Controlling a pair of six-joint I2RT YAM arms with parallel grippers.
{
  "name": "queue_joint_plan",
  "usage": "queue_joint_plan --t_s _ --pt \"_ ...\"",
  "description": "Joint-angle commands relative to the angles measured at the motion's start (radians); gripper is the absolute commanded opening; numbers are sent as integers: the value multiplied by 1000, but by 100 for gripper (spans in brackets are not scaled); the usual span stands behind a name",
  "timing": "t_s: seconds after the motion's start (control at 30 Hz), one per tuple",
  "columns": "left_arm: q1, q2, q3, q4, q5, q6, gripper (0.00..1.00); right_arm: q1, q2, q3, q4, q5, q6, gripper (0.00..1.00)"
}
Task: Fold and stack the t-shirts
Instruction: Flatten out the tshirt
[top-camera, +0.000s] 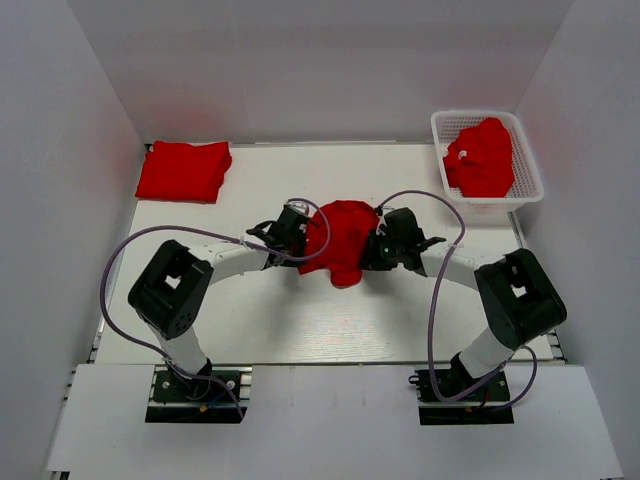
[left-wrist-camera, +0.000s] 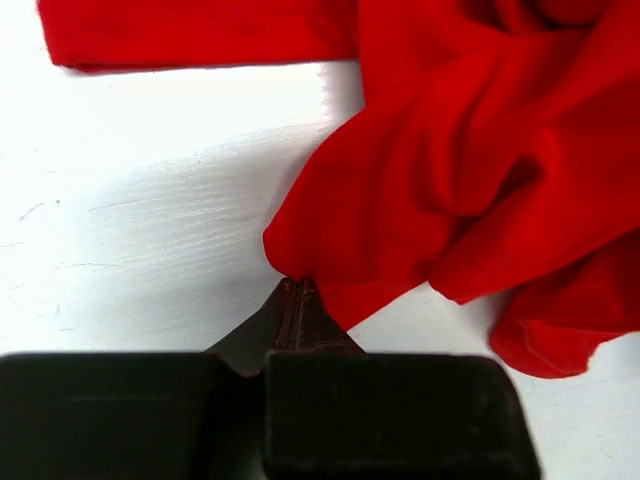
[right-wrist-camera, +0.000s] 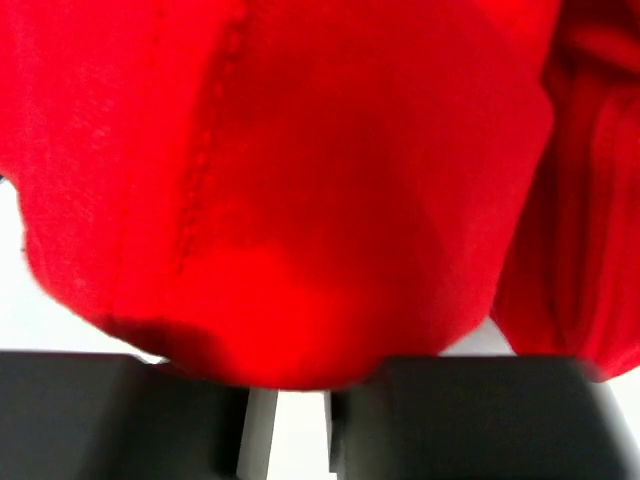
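- Crumpled t-shirt (top-camera: 340, 240) lies mid-table (top-camera: 300, 325), between the two grippers.
- Left gripper (left-wrist-camera: 297, 284) sits at the shirt's left edge, right gripper (top-camera: 375, 245) at its right edge.
- Folded t-shirts (top-camera: 184, 170) lie in the far left corner.
- Basket (top-camera: 530, 172) stands far right, bunched t-shirts (top-camera: 482, 158) inside it.

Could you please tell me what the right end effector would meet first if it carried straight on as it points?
The crumpled bright red cloth t-shirt, which fills the right wrist view just ahead of the right end effector; contact seems immediate, though depth is unclear.
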Motion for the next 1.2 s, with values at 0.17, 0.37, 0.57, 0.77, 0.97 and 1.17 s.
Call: queue_joint_plan --t_s 0.17,0.37,0.57,0.77,0.97,1.17 --pt "-3 -143 -25 18 -41 9 0 8 -75 23 6 93 -18 0" --pt "-3 -269 -34 37 -106 18 0 6 -214 -4 -80 237 -55 0" --pt "-3 -418 4 28 -207 47 0 5 -390 -9 -134 394 -107 0" --pt "-3 -499 114 -2 -328 113 0 2 -504 51 -132 713 -221 0" --pt "-3 -559 220 8 -474 206 0 -3 -508 163 -71 963 -334 0" --pt "6 -550 400 28 -631 347 0 -6 -524 327 134 1098 -579 0"
